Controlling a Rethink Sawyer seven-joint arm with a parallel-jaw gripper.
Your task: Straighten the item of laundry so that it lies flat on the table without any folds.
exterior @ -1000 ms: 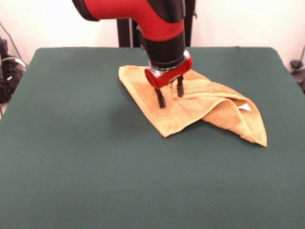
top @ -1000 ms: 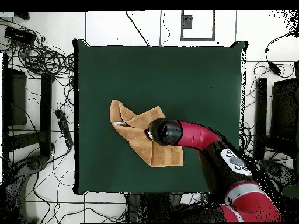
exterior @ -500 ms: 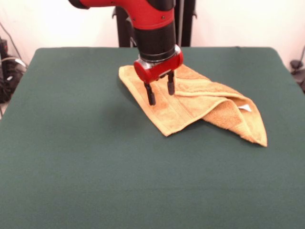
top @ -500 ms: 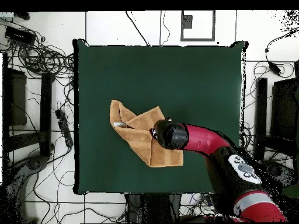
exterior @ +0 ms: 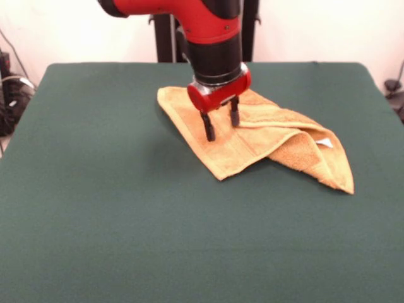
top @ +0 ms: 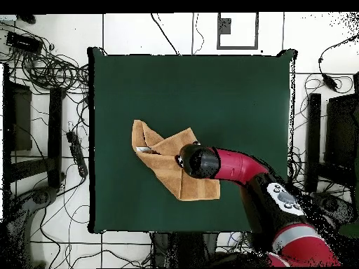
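Orange-tan terry makes up the towel [exterior: 259,142], which lies crumpled on the green-clothed worktop [exterior: 101,208], somewhat nearer the far edge than the near one in the front view and roughly midway between the side edges. It is far from flat: one part is doubled over another, so a thick fold runs across it toward the corner carrying the small white care tag [exterior: 324,142], and the outline is an uneven, pointed shape rather than a square. The red and black arm [top: 242,168] comes down over the towel's far portion, and its gripper [exterior: 220,125] hangs with the two dark fingers [exterior: 207,129] parted and holding nothing, their tips just above or barely touching the cloth; which of the two cannot be told. That spread, downward pose suits a pinch on the upper layer, since the overlapped part must be lifted and drawn outward before the towel can lie in one layer. Judged from the folds that remain, the straightening is at an early stage.
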